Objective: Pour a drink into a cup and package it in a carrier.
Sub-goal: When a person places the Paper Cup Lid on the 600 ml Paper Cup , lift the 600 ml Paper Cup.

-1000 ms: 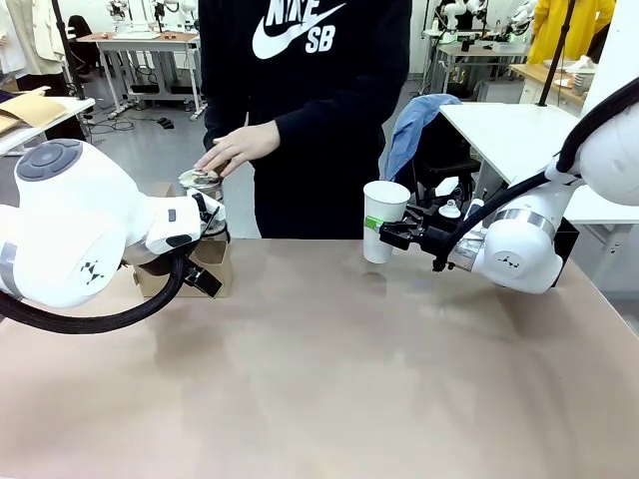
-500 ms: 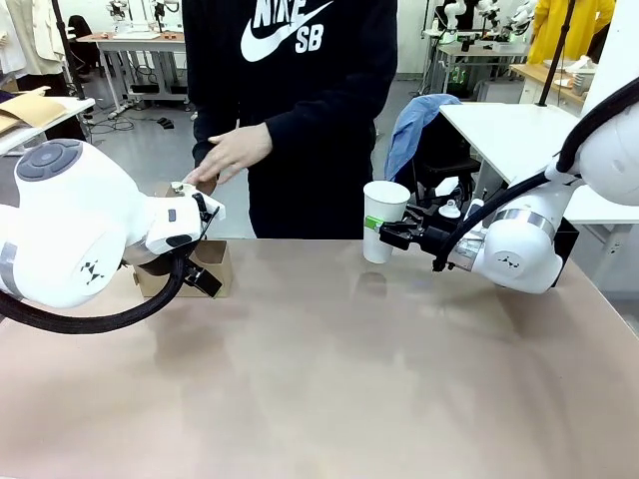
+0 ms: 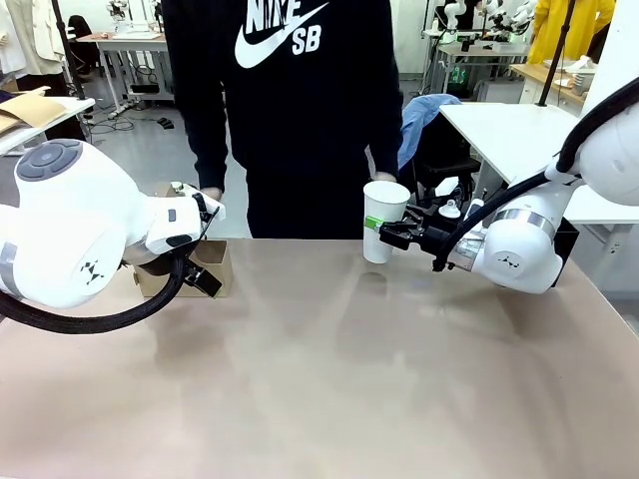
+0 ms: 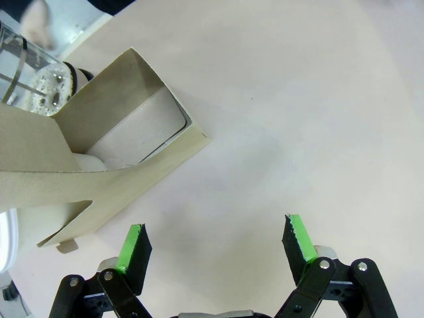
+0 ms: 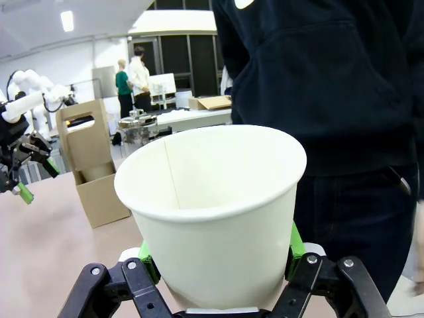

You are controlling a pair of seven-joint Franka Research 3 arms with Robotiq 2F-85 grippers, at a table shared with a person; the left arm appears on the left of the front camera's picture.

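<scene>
A plain white paper cup (image 3: 385, 205), open at the top, is held upright just above the table's far side, with my right gripper (image 3: 382, 233) shut on its lower half. In the right wrist view the cup (image 5: 212, 212) sits between the green pads of the right gripper (image 5: 218, 268). The brown cardboard carrier (image 3: 218, 265) stands at the far left. My left gripper (image 4: 215, 244) hovers open beside the carrier (image 4: 112, 152), nothing between its fingers. A clear glass jar (image 4: 26, 79) with a metal band stands behind the carrier; I cannot tell its liquid's colour.
A person in a black hoodie (image 3: 290, 110) stands at the far edge, one hand (image 3: 212, 195) low near the carrier. The carrier (image 5: 93, 165) and jar (image 5: 138, 127) also show far off in the right wrist view. Bare tabletop (image 3: 329, 379) lies between the arms.
The person has lifted their hand off the jar and drawn it back to their side. Neither arm has moved, and the cup is still gripped.
</scene>
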